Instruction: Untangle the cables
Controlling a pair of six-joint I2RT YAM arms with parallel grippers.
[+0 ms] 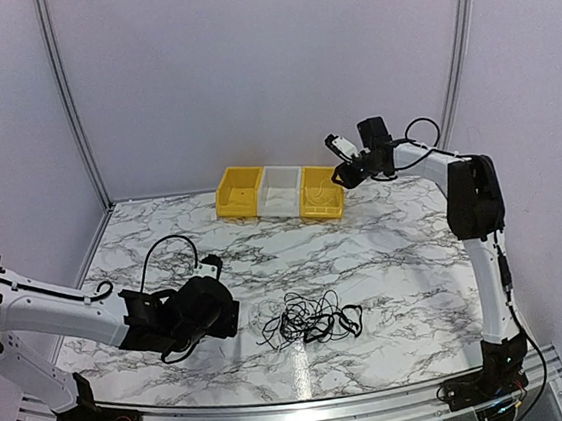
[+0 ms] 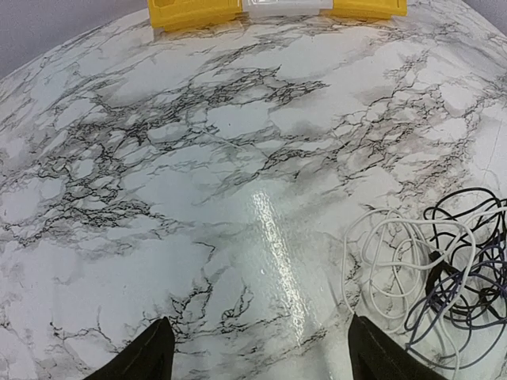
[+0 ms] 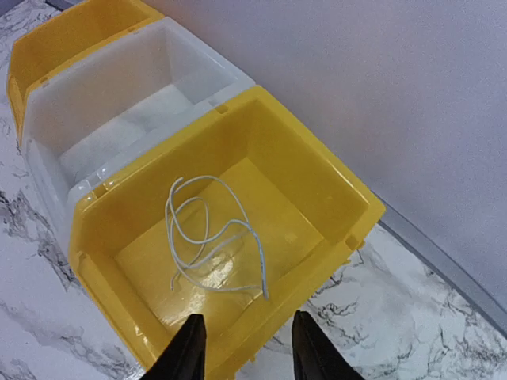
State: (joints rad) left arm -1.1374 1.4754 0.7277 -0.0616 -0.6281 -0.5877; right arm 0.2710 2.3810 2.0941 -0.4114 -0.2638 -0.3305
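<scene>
Marble-patterned white and grey bench (image 1: 407,258) holds one loose tangle of thin cables (image 1: 308,320) near its front middle. The cords are mostly black, with some white and purple ones seen from the left wrist. They are too mixed up to count.

Three plastic bins sit in one row at the far side, touching. There is a left yellow bin (image 1: 239,193), a white see-through bin (image 1: 281,190) in the middle, and a right yellow bin (image 1: 322,196). One thin white cord (image 3: 210,237) lies loose on the bottom of the right yellow bin.

There are two grippers. The left gripper (image 2: 257,356) hangs low over the bench just left of the tangle, its two fingers spread apart and holding nothing. The right gripper (image 3: 245,348) hovers above the right yellow bin, its two fingers also apart with nothing between them.
</scene>
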